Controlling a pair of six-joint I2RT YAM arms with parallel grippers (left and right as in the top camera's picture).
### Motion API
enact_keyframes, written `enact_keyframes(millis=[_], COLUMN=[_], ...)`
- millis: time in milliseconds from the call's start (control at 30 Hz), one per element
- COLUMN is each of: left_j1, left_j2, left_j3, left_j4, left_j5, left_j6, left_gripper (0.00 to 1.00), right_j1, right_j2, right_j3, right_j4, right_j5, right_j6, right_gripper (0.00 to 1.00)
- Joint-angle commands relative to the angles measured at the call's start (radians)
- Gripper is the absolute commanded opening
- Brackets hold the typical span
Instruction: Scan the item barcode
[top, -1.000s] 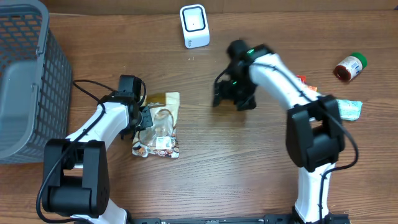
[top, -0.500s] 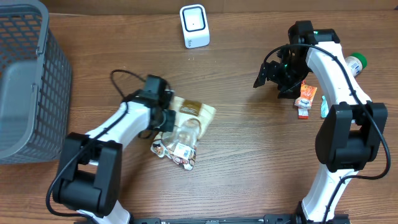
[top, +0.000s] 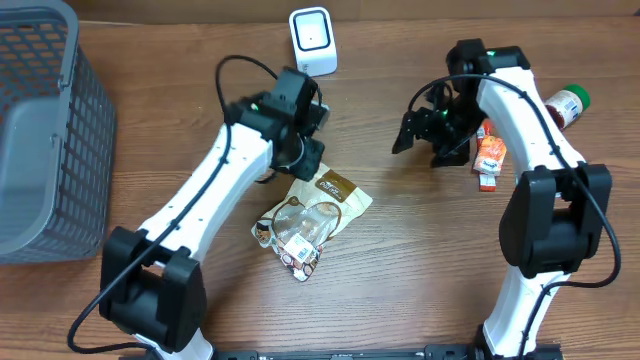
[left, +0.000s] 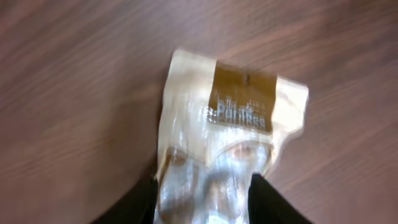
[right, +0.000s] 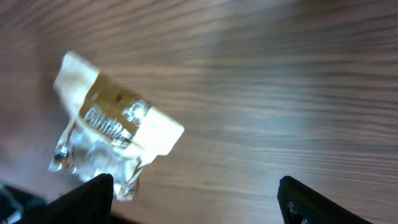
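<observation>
Where my left arm reaches up the middle of the overhead view, my left gripper (top: 306, 163) hangs over the upper end of the snack bag (top: 312, 215). The bag lies flat on the wooden table (top: 400, 280), just below the centre of the frame. It is tilted, its brown and cream label end toward the upper right and its clear end toward the lower left. A small white printed patch sits near that lower end, too small for me to read.

In my left wrist view the bag (left: 230, 143) fills the middle, label uppermost. Its clear part runs down between my two dark fingers (left: 127, 208) at the bottom edge. They stand apart, but I cannot tell whether they press the bag or only flank it.

The white scanner (top: 312, 40) stands at the top centre of the overhead view, above my left gripper and well apart from the bag.

My right gripper (top: 418, 150) hovers right of centre in the upper half, its jaws spread wide and holding nothing. My right wrist view shows bare wood between its fingers, with the blurred bag (right: 112, 137) off at the left side.

An orange packet (top: 490, 155) lies just right of that gripper, a bottle (top: 562, 105) with a green cap lies farther right, and a grey basket (top: 45, 130) fills the upper left corner.
</observation>
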Motion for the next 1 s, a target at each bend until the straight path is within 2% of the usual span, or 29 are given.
enact_keyframes(millis=[0,100,167,233,367,600,800,967], left_j1=[0.031,0.061,0.085,0.121,0.219,0.391,0.431,0.432], left_j2=[0.005,0.005,0.005,0.005,0.005,0.005,0.005,0.006], left_j3=[0.069,0.059,0.047,0.034,0.029,0.028,0.028,0.028], left_j4=[-0.134,-0.246,-0.288,-0.308,-0.301,-0.233,-0.205,-0.171], left_j5=[-0.029,-0.13,-0.202,-0.243,-0.233,-0.101,-0.102,-0.101], left_j6=[-0.119,-0.187,-0.239,-0.285,-0.311,-0.309,-0.297,-0.291], left_gripper=[0.35,0.21,0.16,0.1,0.05,0.07,0.09,0.11], right_j1=[0.061,0.125,0.171,0.223,0.325,0.493,0.605,0.715], right_j2=[-0.032,-0.032,-0.032,-0.031,-0.027,-0.025,-0.025,-0.025], right_j3=[0.019,0.019,0.019,0.019,0.003,-0.097,-0.17,-0.252], right_j4=[-0.002,0.005,0.008,0.008,0.029,0.104,0.116,0.22], right_j5=[-0.064,-0.064,-0.064,-0.063,-0.063,-0.059,-0.047,0.014], right_j6=[-0.043,-0.036,-0.036,-0.017,0.078,0.216,0.279,0.395], right_gripper=[0.81,0.72,0.62,0.41,0.15,0.13,0.13,0.14])
